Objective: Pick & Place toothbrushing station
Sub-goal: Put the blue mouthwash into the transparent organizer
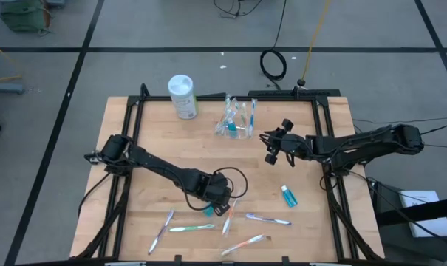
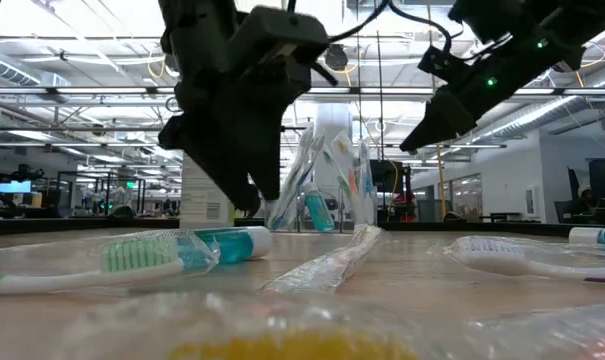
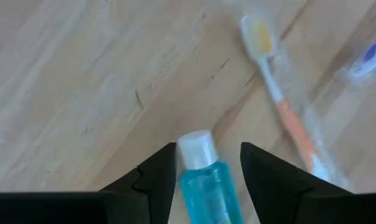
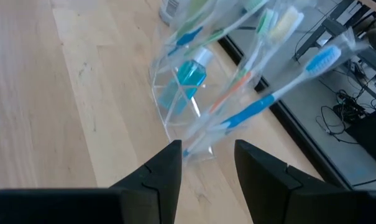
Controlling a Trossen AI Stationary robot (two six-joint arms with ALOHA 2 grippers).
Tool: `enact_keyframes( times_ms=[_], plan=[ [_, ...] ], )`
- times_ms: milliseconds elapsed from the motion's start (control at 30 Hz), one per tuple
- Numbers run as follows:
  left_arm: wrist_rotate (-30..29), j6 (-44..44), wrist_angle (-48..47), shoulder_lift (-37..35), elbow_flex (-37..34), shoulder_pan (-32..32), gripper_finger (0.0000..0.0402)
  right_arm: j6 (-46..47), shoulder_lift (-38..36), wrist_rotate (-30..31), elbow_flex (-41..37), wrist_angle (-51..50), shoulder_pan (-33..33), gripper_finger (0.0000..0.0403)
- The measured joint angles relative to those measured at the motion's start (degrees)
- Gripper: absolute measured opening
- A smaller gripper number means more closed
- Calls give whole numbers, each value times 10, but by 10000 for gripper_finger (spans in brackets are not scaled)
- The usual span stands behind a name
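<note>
A small blue toothpaste tube (image 3: 204, 183) with a white cap lies on the table's near middle, also visible in the low view (image 2: 222, 245). My left gripper (image 3: 207, 149) (image 1: 222, 198) points steeply down over it, open, one finger on each side of the tube near its cap. The clear plastic cup (image 1: 236, 122) stands at the far middle with several wrapped toothbrushes and a blue tube leaning in it. My right gripper (image 1: 270, 148) (image 4: 207, 152) hovers open just to the right of the cup, nothing between its fingers.
A white canister (image 1: 183, 96) stands left of the cup. Several wrapped toothbrushes lie loose along the near edge, among them a green one (image 1: 192, 227), a blue one (image 1: 267, 219) and an orange one (image 3: 287, 118). Another blue tube (image 1: 288, 196) lies at the right.
</note>
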Motion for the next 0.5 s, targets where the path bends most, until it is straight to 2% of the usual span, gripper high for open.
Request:
enact_keyframes(
  times_ms=[233, 367, 500],
  plan=[
    [44, 1, 6, 40, 0, 0, 184, -16, 0, 0, -33, 67, 0, 139],
    [44, 16, 5, 47, 0, 0, 182, -24, 0, 0, -46, 102, 0, 139],
    [42, 31, 4, 48, 0, 2, 153, -24, 0, -15, -56, 104, 0, 139]
  ],
)
